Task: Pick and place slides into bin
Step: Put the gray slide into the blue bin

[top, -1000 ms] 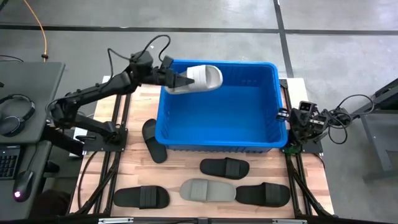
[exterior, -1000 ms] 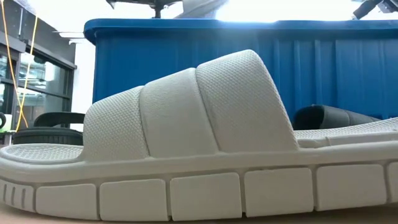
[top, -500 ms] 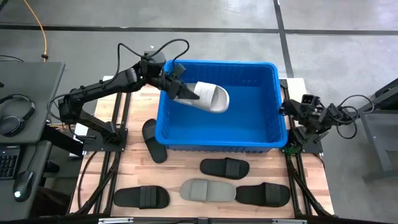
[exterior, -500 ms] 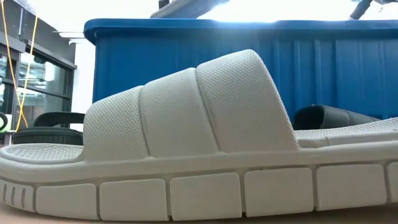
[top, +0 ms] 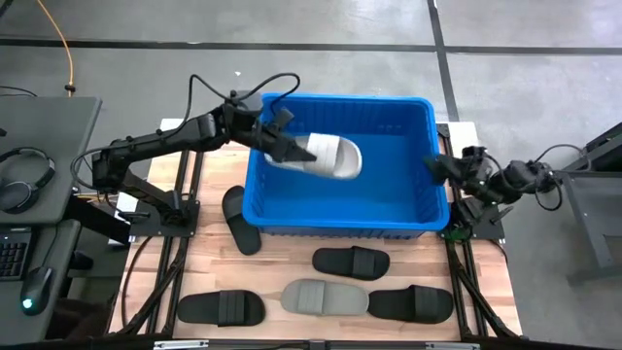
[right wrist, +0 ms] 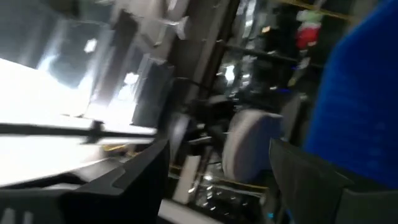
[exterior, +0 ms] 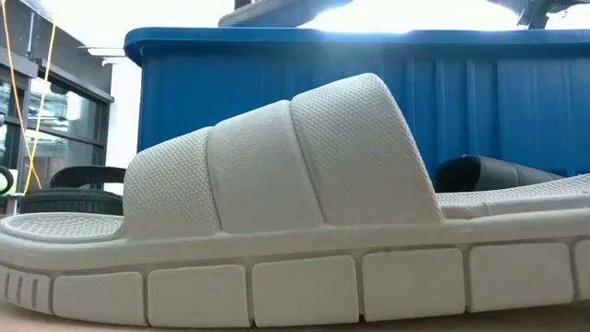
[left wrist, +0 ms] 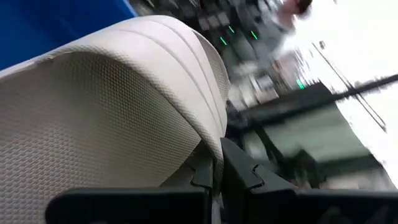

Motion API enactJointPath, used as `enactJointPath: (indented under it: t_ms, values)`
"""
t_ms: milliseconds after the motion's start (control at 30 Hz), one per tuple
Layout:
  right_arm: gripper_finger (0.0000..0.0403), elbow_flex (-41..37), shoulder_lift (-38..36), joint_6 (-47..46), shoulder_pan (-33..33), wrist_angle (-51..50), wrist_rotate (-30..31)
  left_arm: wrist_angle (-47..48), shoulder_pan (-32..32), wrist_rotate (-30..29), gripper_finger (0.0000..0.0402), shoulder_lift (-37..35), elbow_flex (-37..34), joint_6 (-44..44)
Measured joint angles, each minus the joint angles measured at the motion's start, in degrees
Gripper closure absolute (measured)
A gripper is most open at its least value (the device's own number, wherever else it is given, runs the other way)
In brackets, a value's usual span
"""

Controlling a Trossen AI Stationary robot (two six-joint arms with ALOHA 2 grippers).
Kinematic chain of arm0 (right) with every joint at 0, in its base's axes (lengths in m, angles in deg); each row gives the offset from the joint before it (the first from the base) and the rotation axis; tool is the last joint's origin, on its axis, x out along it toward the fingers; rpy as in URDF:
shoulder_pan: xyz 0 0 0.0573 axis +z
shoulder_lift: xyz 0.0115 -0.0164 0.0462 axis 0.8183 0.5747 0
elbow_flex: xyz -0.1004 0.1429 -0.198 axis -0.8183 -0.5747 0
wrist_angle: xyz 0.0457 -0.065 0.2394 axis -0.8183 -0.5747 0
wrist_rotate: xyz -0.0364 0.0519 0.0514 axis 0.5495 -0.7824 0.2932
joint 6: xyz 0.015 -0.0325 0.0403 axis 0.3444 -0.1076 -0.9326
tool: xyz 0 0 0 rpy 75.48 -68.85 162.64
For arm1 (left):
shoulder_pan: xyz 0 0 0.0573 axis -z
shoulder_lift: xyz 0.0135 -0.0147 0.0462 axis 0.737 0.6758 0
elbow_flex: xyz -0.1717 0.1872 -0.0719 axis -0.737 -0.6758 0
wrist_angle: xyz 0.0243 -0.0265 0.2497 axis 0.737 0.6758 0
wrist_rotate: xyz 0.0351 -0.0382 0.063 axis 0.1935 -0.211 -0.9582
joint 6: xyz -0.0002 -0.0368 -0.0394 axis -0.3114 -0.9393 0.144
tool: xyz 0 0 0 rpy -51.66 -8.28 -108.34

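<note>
Over bin (top: 408,209): left gripper (top: 294,151) jaws clamped on off-white slide (top: 333,156), hung above rim. Over right rim: right gripper (top: 437,165) jaws spread, empty. Five slides on table (top: 277,262).

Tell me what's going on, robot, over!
Left gripper shut on off-white foam slide, over big blue plastic bin. Right gripper open, over bin's right rim. Five slides on wooden table. Nothing blocking.
</note>
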Motion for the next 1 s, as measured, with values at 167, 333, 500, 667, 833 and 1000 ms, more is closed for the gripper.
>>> enactJointPath:
  t_ms: [167, 333, 500, 667, 833, 1000]
  values:
    - [0.0147, 0.00, 8.18, -0.96, -0.02, 2.06, 1.74, -4.74, 0.12, 2.40, 0.0401, 2.38, 0.01, -2.62]
    - [0.0152, 0.00, 14.11, 0.16, -0.04, 10.11, 1.48, -5.47, 2.07, 0.60, 0.0401, 4.72, -0.01, -4.64]
    - [0.0155, 0.00, 19.00, 2.38, -0.04, 16.29, 0.82, -5.78, 3.84, -1.15, 0.0401, 6.57, -0.01, -5.09]
    - [0.0155, 0.00, 23.30, -1.31, -0.04, 16.62, -1.40, -10.33, 5.36, -1.64, 0.0401, 7.74, -0.01, -7.18]
    - [0.0155, 0.00, 27.35, -3.61, -0.04, 18.62, -2.60, -9.72, 5.25, -1.55, 0.0401, 7.93, -0.04, -7.75]
    - [0.0155, 2.20, 31.92, -5.18, -0.50, 18.82, -3.85, -9.75, 5.21, -1.76, 0.0401, 7.91, -0.02, -7.66]
